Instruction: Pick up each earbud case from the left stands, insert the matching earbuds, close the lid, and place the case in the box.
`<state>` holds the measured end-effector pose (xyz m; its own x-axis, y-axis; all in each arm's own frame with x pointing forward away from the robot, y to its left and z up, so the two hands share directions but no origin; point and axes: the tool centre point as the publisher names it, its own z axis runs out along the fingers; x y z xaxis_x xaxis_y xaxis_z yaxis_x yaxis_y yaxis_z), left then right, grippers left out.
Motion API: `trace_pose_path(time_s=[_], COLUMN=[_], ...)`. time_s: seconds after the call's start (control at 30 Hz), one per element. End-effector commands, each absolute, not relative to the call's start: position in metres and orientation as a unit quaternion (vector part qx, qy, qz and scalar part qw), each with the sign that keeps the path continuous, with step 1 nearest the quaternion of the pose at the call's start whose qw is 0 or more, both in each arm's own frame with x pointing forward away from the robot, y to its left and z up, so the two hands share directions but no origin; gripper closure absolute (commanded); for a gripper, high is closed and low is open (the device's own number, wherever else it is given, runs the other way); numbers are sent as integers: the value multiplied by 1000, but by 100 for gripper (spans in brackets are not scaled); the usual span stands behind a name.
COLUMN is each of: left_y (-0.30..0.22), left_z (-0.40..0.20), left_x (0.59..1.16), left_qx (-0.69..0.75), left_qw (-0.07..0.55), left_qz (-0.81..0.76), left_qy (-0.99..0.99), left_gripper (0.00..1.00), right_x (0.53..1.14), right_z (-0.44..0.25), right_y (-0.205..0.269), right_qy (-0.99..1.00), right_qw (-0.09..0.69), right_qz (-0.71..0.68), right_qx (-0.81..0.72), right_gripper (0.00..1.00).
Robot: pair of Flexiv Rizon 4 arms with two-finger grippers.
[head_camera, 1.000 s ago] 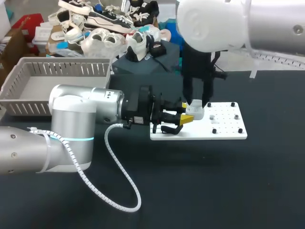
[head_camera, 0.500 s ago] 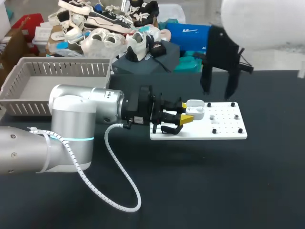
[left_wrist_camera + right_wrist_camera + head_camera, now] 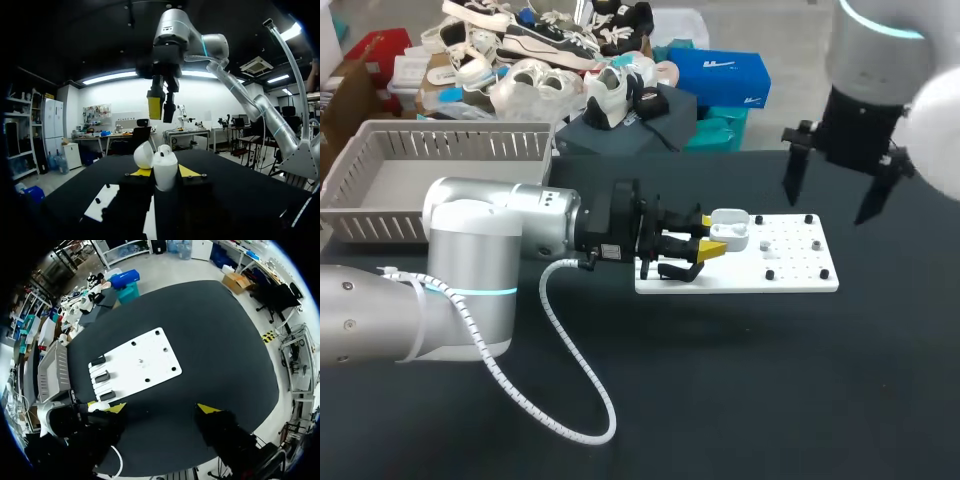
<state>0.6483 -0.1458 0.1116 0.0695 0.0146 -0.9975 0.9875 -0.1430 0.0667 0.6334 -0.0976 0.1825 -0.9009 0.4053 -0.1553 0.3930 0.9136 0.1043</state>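
A white earbud case [image 3: 730, 229] with its lid open sits between the yellow tips of my left gripper [image 3: 706, 246], which is shut on it over the left part of the white board [image 3: 790, 277]. From the left wrist, the case [image 3: 165, 170] stands upright in my left gripper [image 3: 160, 173], its lid [image 3: 144, 154] tipped back. My right gripper [image 3: 832, 192] hangs open above the board's far right edge, empty. It appears high over the case as the right gripper [image 3: 161, 105]. Looking down, my right gripper [image 3: 161, 409] sees the case [image 3: 100, 406] far below.
A grey slatted basket [image 3: 380, 170] stands at the back left. Black stands [image 3: 102, 375] line one end of the board [image 3: 145, 360], and small black pegs [image 3: 770, 273] dot the other. Shoes and boxes crowd the far edge.
My right gripper has lifted off the case, moved up and to the right, and spread its fingers wide. The left arm and the case have not moved.
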Motion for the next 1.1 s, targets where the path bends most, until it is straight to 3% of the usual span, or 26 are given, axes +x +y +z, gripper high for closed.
trace_pose_path(time_s=[0.03,0.63,0.87,1.1], left_y=[-146,-119,-118,-118], left_z=[111,109,108,108], left_x=[649,647,647,647], left_qx=[556,562,562,562], left_qw=[475,494,495,495], left_qz=[-513,-486,-484,-484], left_qy=[449,451,453,453], left_gripper=[100,100,100,100], right_x=[636,665,690,707], right_z=[172,144,117,97], right_y=[-108,-101,-93,-85], right_qy=[967,976,976,970], right_qw=[106,80,58,36], right_qz=[135,143,113,97], right_qx=[187,146,176,222], right_gripper=[18,25,40,30])
